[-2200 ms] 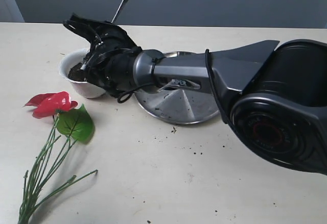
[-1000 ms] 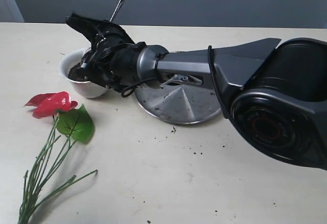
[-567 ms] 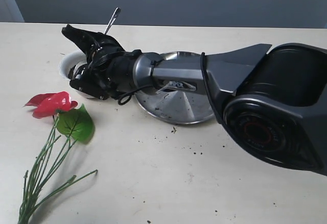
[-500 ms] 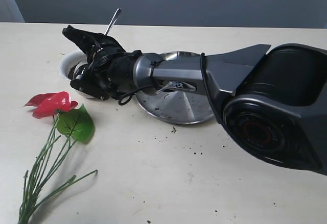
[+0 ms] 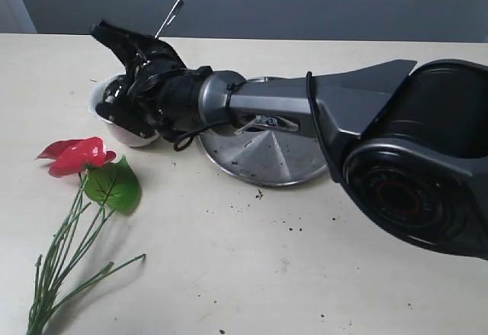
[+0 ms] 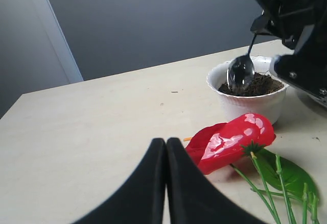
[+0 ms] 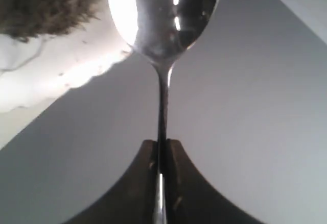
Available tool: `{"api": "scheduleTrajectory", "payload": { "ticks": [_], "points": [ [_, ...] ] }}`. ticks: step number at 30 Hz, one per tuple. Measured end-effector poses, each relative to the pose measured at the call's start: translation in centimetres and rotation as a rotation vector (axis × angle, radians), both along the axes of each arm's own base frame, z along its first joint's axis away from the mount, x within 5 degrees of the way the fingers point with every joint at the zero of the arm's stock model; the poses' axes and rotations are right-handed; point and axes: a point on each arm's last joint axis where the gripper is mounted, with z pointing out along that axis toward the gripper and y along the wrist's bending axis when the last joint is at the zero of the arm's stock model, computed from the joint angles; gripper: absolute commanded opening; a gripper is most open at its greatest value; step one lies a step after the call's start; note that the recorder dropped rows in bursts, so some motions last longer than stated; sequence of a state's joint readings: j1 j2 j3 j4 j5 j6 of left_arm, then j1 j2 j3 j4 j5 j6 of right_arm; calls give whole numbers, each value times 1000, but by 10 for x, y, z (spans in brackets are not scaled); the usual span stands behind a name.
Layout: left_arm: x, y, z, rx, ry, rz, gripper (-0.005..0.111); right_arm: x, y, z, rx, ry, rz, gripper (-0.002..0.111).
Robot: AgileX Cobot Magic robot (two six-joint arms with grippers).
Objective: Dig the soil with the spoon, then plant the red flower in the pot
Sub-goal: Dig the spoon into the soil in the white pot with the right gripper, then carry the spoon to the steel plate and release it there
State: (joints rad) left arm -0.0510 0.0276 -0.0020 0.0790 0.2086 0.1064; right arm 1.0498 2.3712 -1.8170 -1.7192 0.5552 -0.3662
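Note:
The white pot (image 6: pixel 249 103) holds dark soil (image 6: pixel 258 84). My right gripper (image 5: pixel 139 59) reaches across over the pot (image 5: pixel 124 132) and hides most of it in the exterior view. It is shut on the thin handle of the silver spoon (image 7: pixel 162 106), as the right wrist view shows. The spoon's head (image 6: pixel 240 73) points down, its lower end meeting the soil by the rim. The spoon's handle end (image 5: pixel 174 11) sticks up behind the gripper. On the table in front of the pot lies the red flower (image 5: pixel 78 156), with leaf and stems. My left gripper (image 6: pixel 166 143) is shut and empty, well above the table.
A round steel plate (image 5: pixel 267 156) with soil crumbs lies right of the pot, under my right arm. The flower's green leaf (image 5: pixel 113 185) and long stems (image 5: pixel 57 266) run toward the table's front left. Soil crumbs (image 5: pixel 293 228) dot the table.
My right gripper has shifted left over the pot with the spoon, dipped, then come up a little. The pot shows less than before. The flower has not moved.

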Motion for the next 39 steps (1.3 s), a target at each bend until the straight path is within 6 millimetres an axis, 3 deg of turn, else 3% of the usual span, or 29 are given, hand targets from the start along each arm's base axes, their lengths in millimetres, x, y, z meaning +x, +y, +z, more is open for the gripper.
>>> {"api": "scheduleTrajectory", "payload": {
  "ticks": [6,9,13,18,26,29,39],
  "points": [
    [0,0,0,0,0,0,0,6,-8,38,606,207,-313,-1],
    [0,0,0,0,0,0,0,9,-20,54,813,251,-508,-1],
    [0,0,0,0,0,0,0,9,-37,60,965,382,-758,-1],
    [0,0,0,0,0,0,0,18,-62,51,1120,702,-1077,-1],
    [0,0,0,0,0,0,0,45,-110,39,1139,972,-1453,-1],
    [0,0,0,0,0,0,0,60,-134,21,1082,1112,-1621,-1],
    [0,0,0,0,0,0,0,59,-142,-19,884,1190,-1771,-1]
  ]
}}
